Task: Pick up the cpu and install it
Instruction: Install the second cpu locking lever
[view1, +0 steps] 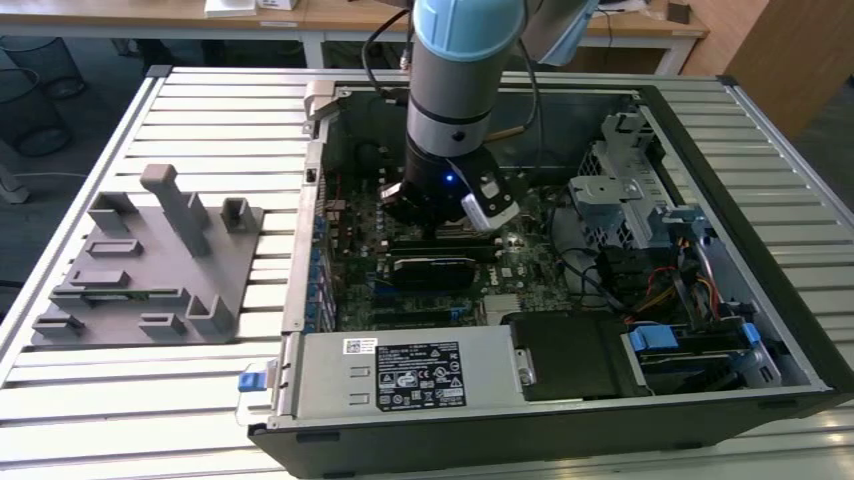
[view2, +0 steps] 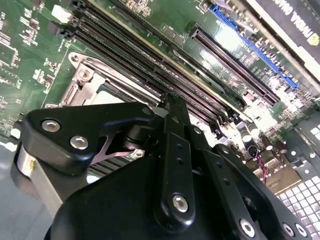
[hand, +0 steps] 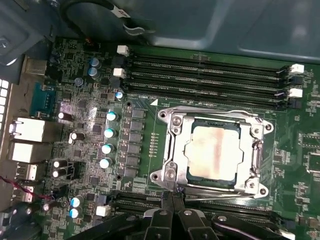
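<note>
The black pincer (hand: 172, 202), fingers pinched together and empty, hovers at six o'clock of the silvery square cpu (hand: 216, 155), seated in its metal-framed socket (hand: 170, 150).

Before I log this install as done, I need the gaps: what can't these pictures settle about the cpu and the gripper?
- Whether the cpu is fully seated: it lies inside the socket frame, whose metal hides its edges in the first wrist view.
- The cpu in the second wrist view: the gripper linkage hides most of it.
- The socket in the exterior view: hidden behind the arm.

Arm (view1: 454, 90) vertical, jaws closed, empty.
</note>
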